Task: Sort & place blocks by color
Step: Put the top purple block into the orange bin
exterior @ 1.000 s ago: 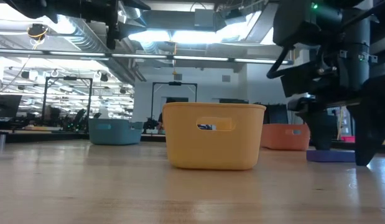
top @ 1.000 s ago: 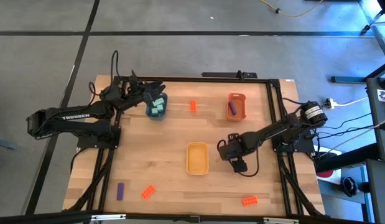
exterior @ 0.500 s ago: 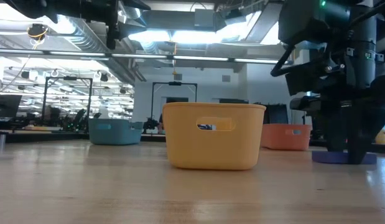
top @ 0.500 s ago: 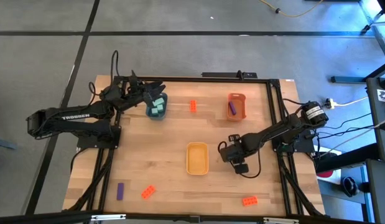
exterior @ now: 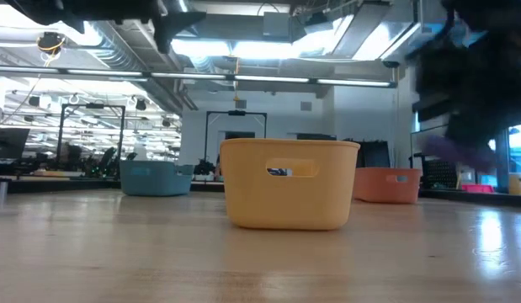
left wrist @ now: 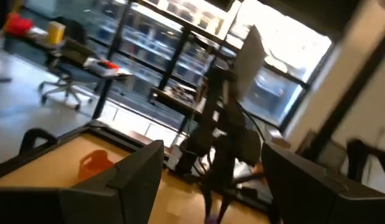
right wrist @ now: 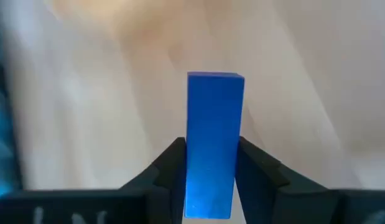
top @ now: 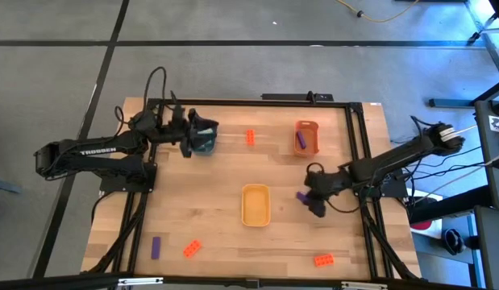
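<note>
My right gripper [top: 307,199] is shut on a purple block [top: 301,196] just right of the yellow tray [top: 255,205]; the low view shows block [exterior: 462,151] and gripper blurred, above the table. My left gripper [top: 193,133] stands open over the blue tray [top: 207,143], touching nothing and partly hiding its inside. Another purple block [top: 301,140] lies in the orange tray [top: 306,137]. A third purple block [top: 155,246] and orange-red blocks [top: 193,248] [top: 322,259] lie near the front edge. One more orange-red block [top: 250,137] lies at the back. My right gripper pinches the purple block between its two fingers [right wrist: 170,168], on two opposite long sides at the block's near end [right wrist: 208,186]. The block runs along the fingers and sticks out past their tips. It is lifted clear of the table.
The yellow tray stands mid-table, close to the left of my right gripper. The blue tray is at the back left and the orange tray at the back right. Bare wood lies between the trays and along the front.
My right gripper has shut on the purple block that lay on the table and has lifted it clear, going up and a little toward the far edge. My left gripper has shifted over the blue tray and now partly covers the mint-green blocks that showed inside.
</note>
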Robot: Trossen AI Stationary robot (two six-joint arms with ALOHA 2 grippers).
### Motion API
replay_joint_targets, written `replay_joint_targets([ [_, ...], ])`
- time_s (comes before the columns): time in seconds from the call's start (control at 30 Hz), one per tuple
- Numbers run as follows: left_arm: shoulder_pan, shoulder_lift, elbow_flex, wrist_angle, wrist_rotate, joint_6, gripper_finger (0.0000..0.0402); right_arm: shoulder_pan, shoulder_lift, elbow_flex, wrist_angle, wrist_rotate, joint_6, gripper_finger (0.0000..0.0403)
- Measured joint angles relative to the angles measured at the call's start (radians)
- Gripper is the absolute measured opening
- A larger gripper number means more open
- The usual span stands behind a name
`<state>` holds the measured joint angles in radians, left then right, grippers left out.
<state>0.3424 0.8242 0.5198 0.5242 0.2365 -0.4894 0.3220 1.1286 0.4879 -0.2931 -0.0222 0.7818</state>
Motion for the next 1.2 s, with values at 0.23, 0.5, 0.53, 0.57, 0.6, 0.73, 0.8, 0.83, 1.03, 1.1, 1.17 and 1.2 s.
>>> replay_joint_targets([
  [0.23, -0.035, 0.0, 0.0, -0.009, 0.026, 0.33, 0.0262, -0.086, 0.024, 0.013, 0.443, 0.221, -0.022, 0.0105],
  [0.5, -0.073, 0.0, 0.0, -0.016, -0.068, 0.377, 0.0262, -0.241, 0.076, 0.276, 0.486, 0.277, -0.364, 0.0105],
  [0.53, -0.079, 0.0, 0.0, -0.015, -0.069, 0.347, 0.0262, -0.255, 0.075, 0.302, 0.491, 0.263, -0.405, 0.0105],
  [0.57, -0.086, 0.0, 0.0, -0.015, -0.068, 0.315, 0.0262, -0.271, 0.075, 0.324, 0.491, 0.245, -0.434, 0.0105],
  [0.6, -0.092, 0.0, 0.0, -0.014, -0.068, 0.283, 0.0262, -0.285, 0.074, 0.341, 0.484, 0.226, -0.463, 0.0105],
  [0.73, -0.105, 0.0, 0.0, -0.014, -0.067, 0.248, 0.0262, -0.324, 0.07, 0.385, 0.487, 0.146, -0.515, 0.0105],
  [0.8, -0.108, 0.0, 0.0, -0.015, -0.07, 0.246, 0.0262, -0.337, 0.071, 0.386, 0.483, 0.108, -0.518, 0.0105],
  [0.83, -0.109, 0.0, 0.0, -0.015, -0.073, 0.238, 0.0262, -0.342, 0.071, 0.386, 0.477, 0.096, -0.518, 0.0105],
  [1.03, -0.108, 0.0, 0.0, -0.015, -0.112, 0.221, 0.0262, -0.354, 0.071, 0.385, 0.481, 0.072, -0.522, 0.0105],
  [1.1, -0.108, 0.0, 0.0, -0.015, -0.112, 0.206, 0.0262, -0.354, 0.071, 0.385, 0.483, 0.071, -0.522, 0.0105],
  [1.17, -0.108, 0.0, 0.0, -0.015, -0.113, 0.204, 0.0262, -0.354, 0.071, 0.385, 0.482, 0.07, -0.522, 0.0105],
  [1.2, -0.108, 0.0, 0.0, -0.015, -0.113, 0.204, 0.0262, -0.354, 0.071, 0.385, 0.482, 0.069, -0.522, 0.0105],
])
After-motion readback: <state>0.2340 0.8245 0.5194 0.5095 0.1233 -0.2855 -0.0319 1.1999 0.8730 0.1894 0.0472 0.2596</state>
